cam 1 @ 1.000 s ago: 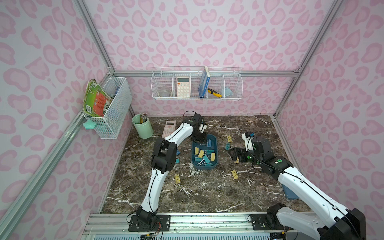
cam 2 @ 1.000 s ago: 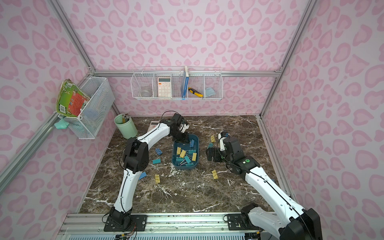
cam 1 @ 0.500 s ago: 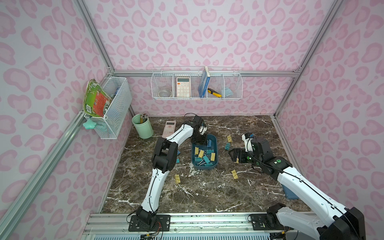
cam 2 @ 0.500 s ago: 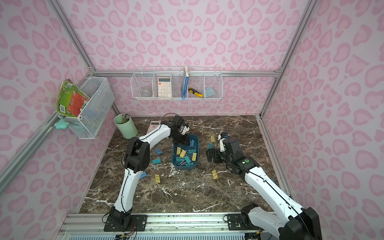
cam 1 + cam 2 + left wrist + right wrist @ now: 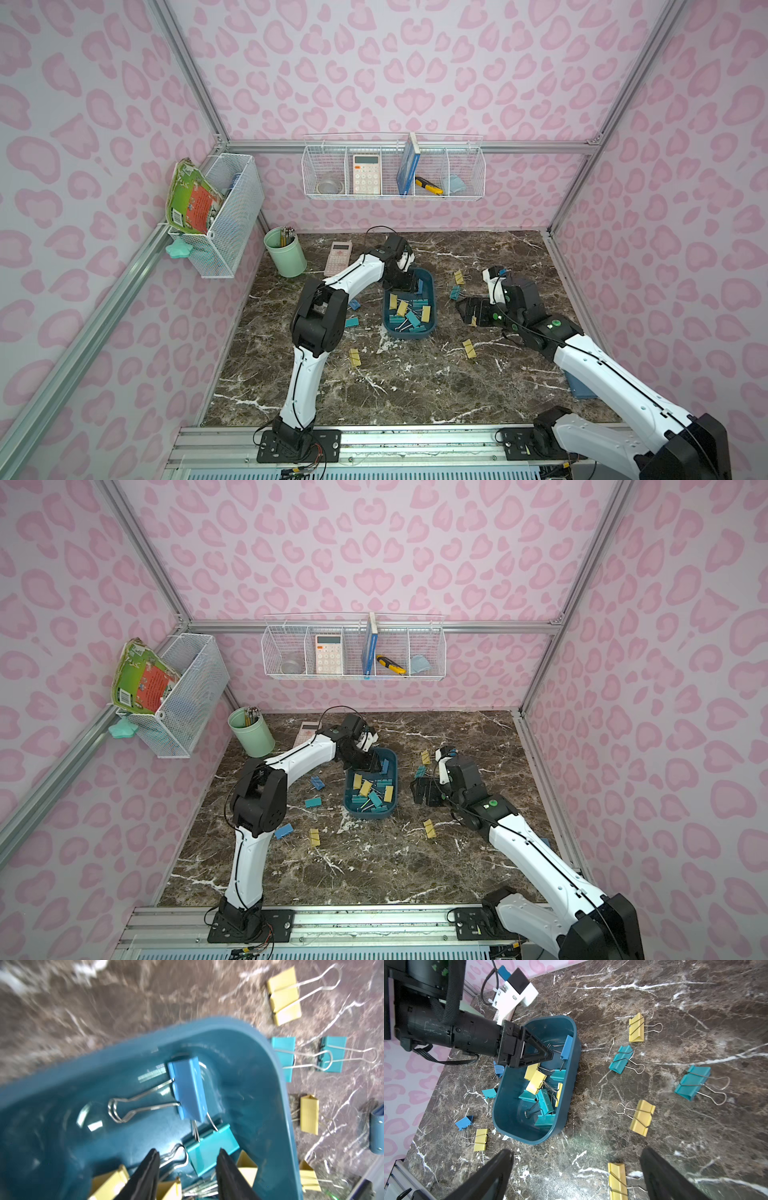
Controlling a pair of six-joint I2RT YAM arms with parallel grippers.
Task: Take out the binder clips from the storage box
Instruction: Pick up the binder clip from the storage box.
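The dark teal storage box sits mid-table with several yellow, teal and blue binder clips inside. My left gripper reaches into its far end, jaws open and gripping nothing. A teal clip lies just past its fingertips, and a blue clip leans on the box wall beyond. Right of the box, my right gripper hovers well above the table, wide open and empty, with a yellow clip beside one finger. More clips lie scattered on the marble on both sides of the box.
A green pencil cup and a pink calculator stand at the back left. A blue-grey case lies under the right arm. White wire baskets hang on the back and left walls.
The left gripper's jaws have spread wider inside the box. The right arm has not moved.
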